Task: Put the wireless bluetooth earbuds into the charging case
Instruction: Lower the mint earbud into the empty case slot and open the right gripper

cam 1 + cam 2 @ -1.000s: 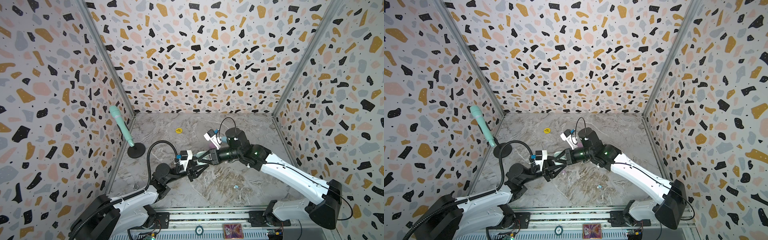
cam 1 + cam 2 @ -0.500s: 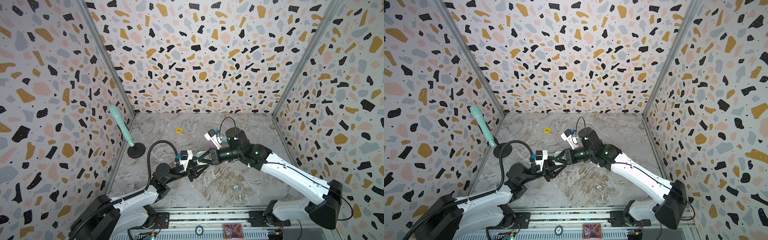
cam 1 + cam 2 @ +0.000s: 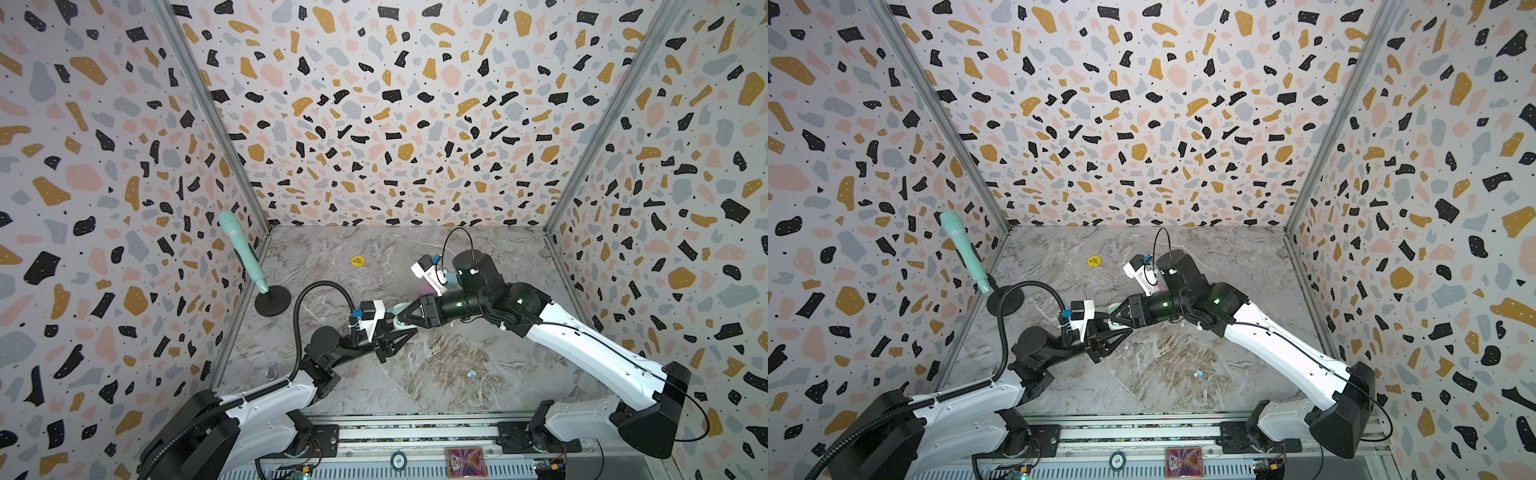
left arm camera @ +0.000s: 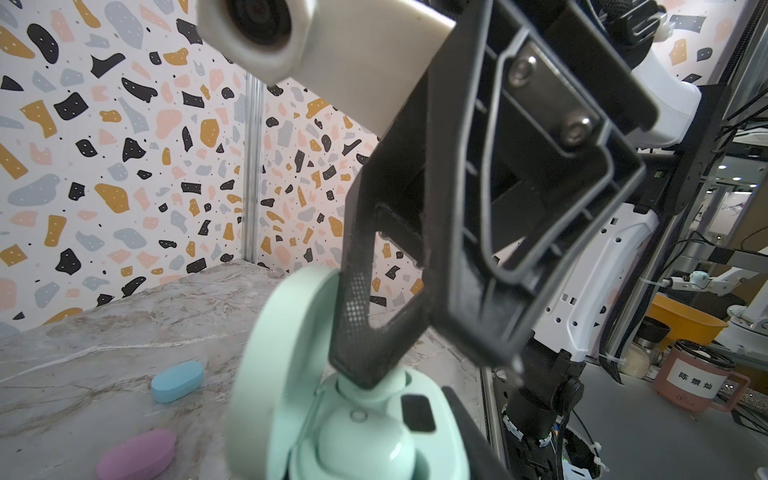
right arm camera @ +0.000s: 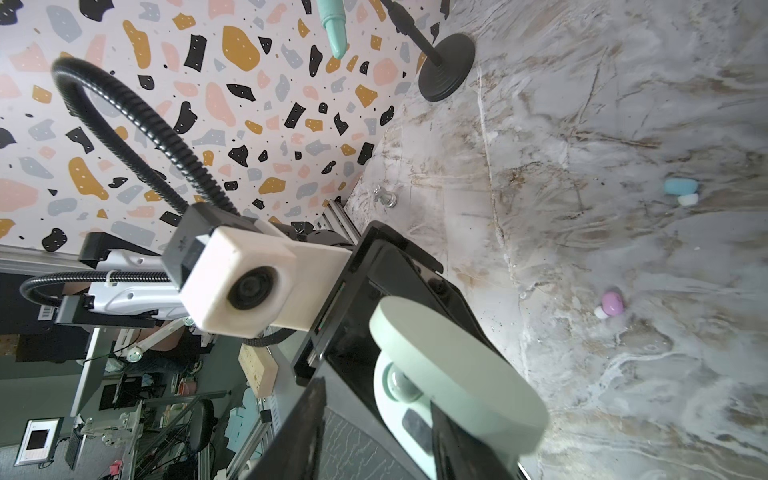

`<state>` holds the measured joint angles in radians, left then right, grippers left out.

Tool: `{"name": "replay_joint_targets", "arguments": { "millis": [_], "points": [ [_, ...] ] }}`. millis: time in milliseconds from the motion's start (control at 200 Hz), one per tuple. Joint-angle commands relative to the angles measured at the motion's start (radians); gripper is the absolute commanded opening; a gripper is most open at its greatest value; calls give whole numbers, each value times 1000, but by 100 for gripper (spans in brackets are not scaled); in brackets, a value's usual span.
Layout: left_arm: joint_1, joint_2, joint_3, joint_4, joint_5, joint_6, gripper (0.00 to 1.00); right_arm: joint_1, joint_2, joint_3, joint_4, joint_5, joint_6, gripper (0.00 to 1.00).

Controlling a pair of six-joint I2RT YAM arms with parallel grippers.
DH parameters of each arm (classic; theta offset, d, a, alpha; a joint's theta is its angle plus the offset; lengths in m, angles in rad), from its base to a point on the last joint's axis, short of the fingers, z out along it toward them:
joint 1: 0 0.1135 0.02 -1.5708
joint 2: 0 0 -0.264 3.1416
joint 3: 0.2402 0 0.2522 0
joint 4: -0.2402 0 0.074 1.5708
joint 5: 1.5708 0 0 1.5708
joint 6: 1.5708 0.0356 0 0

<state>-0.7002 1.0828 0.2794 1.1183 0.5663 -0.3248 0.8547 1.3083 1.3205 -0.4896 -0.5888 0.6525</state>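
Firmly, the left gripper [image 3: 395, 332] is closed on the green case [image 4: 353, 436] and holds it above the middle of the table [image 3: 415, 266], with the lid [image 4: 282, 353] standing open. The right gripper [image 5: 376, 405] meets it from the opposite side. Its jaws stand a little apart and grip nothing, and one fingertip [image 4: 359, 370] touches the inside of the case beside the lid. Between these fingers a green bud [image 5: 397, 382] sits in its socket.

Around both grippers there is room: the walls are well apart, the mic stand [image 3: 272, 301] is at the left wall, and the yellow disc [image 3: 357, 261] is far behind. A blue bud [image 3: 471, 372] lies on the table nearer the front, and a pink bud [image 3: 1127, 344] lies just beside the left gripper. A blue case [image 4: 178, 380] and a pink case [image 4: 137, 455] lie closed beyond the held case.
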Motion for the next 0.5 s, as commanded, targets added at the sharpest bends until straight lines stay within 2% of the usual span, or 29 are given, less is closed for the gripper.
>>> {"name": "replay_joint_targets", "arguments": {
  "millis": [0, 300, 496],
  "points": [
    [7, -18, 20, 59, -1, 22, 14, -3, -17, 65, -84, 16, -31, 45],
    [7, -15, 24, 45, -2, 30, 14, -12, 6, 220, -290, 85, -123, 49],
    [7, -9, 24, 49, 3, 28, 14, -23, 99, 344, -359, 143, -157, 49]
  ]
}}
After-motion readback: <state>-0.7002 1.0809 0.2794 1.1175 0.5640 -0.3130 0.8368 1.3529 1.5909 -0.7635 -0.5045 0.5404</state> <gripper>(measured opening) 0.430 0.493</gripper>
